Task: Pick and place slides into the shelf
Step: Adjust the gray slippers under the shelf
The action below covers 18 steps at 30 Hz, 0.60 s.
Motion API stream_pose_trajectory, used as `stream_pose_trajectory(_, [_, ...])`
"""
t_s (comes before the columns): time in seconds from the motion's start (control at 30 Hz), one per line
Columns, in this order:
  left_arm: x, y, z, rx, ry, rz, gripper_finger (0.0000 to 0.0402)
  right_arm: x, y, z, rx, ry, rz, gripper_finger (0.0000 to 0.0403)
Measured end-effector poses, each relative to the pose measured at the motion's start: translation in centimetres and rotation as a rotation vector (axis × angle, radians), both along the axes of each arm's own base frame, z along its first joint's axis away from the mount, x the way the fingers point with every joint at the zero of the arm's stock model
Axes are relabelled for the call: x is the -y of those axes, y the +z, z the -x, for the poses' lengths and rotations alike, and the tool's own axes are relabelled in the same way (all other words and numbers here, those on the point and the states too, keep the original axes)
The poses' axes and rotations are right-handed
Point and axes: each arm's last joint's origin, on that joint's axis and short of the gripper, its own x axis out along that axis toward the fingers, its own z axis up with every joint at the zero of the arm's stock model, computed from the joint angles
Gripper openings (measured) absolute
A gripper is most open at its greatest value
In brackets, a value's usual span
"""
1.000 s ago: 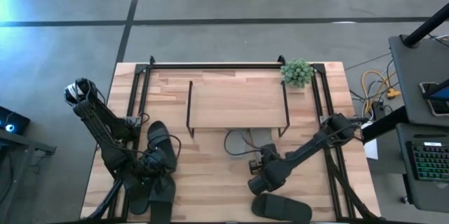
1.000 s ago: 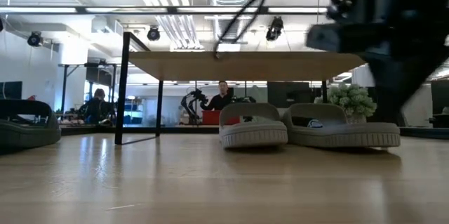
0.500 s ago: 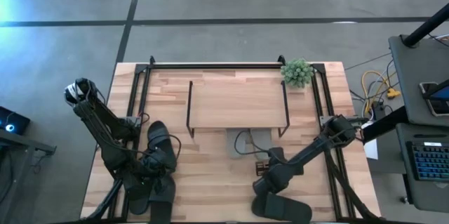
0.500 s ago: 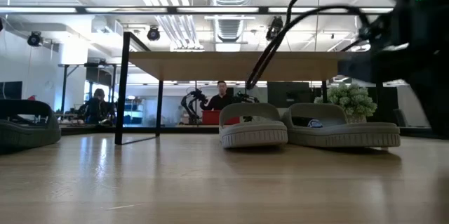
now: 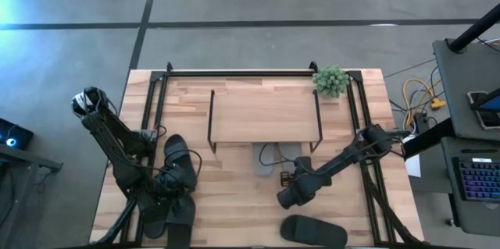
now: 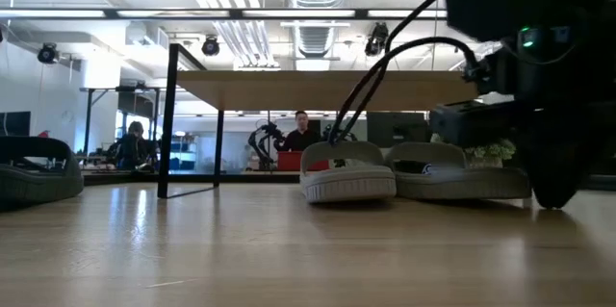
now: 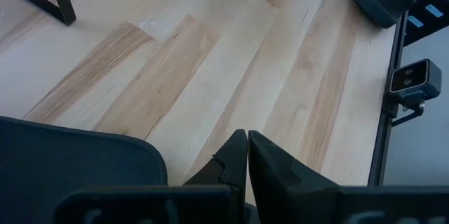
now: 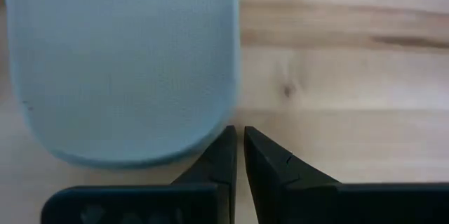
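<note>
Two light grey slides (image 6: 346, 174) (image 6: 452, 178) lie on the table at the near edge of the shelf (image 5: 266, 112), partly under its top board (image 6: 327, 89). My right gripper (image 5: 283, 177) is shut and low, just near of them. Its tips (image 8: 236, 134) are at the rounded end of one grey slide (image 8: 126, 62). My left gripper (image 7: 247, 136) is shut and empty, above black slides (image 5: 178, 163) (image 5: 168, 216) at the near left. One more black slide (image 5: 312, 231) lies at the near right. My right gripper's shut fingertips (image 8: 226, 140) stand level at the edge of the grey slide's rounded end (image 8: 203, 136), coming from the table's near side. I cannot tell whether they touch it. The slide lies flat on the table.
A small potted plant (image 5: 330, 80) stands at the shelf's far right corner. Black rails (image 5: 234, 72) frame the table's far, left and right sides. Bare tabletop (image 5: 234, 194) lies between the two arms. People sit in the room beyond (image 6: 303, 132).
My right gripper has come down close to the table. It has stayed shut. The right grey slide has shifted a little to the left; the other slides lie as before.
</note>
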Motion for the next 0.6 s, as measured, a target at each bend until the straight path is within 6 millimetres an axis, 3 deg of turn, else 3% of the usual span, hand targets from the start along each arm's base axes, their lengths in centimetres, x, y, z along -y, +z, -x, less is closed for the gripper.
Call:
stream_pose_trajectory(0.27, [0.0, 0.0, 0.0, -0.002, 0.0, -0.003, 0.0, 1.5, 0.3, -1.2, 0.02, 0.03, 0.031, 0.0022])
stream_pose_trajectory(0.6, [0.0, 0.0, 0.0, -0.004, 0.0, -0.006, 0.0, 0.9, 1.6, -3.0, 0.132, 0.133, 0.057, 0.0022])
